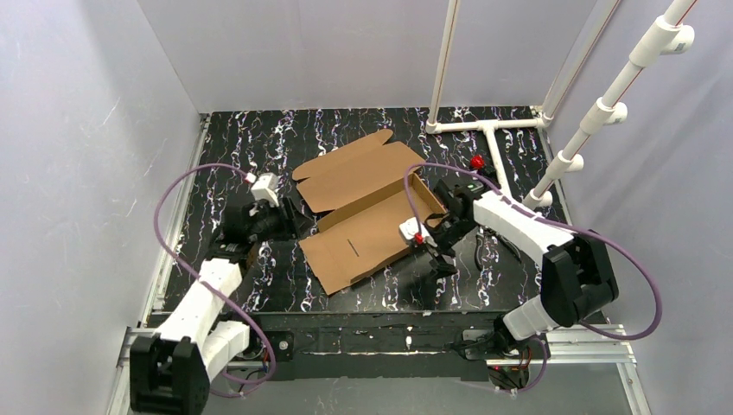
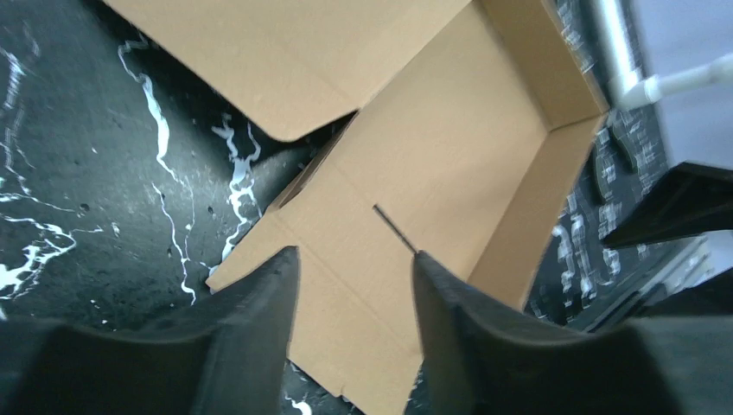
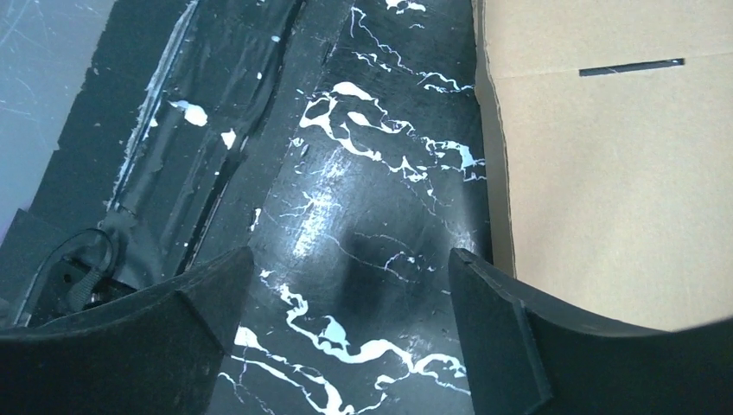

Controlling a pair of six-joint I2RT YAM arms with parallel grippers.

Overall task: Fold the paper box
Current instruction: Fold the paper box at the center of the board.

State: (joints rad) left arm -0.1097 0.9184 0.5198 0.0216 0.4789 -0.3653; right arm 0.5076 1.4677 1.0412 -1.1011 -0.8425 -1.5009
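The paper box (image 1: 363, 207) is a brown cardboard sheet lying mostly flat mid-table, with a thin slot (image 1: 353, 247) in its near panel and a side wall standing up along its right edge. In the left wrist view the paper box (image 2: 449, 147) shows that raised wall at the right. My left gripper (image 1: 298, 226) hovers at the sheet's left edge; the left gripper (image 2: 354, 254) has its jaws apart, with flat cardboard seen through the gap. My right gripper (image 1: 441, 259) is open beside the box's near right corner. In its own view the right gripper (image 3: 350, 254) frames bare table, the paper box (image 3: 605, 164) just right.
The table (image 1: 259, 138) is black with white marbling and grey walls on three sides. A white pipe frame (image 1: 488, 130) stands at the back right, with a small red object (image 1: 476, 162) near it. Purple cables loop from both arms.
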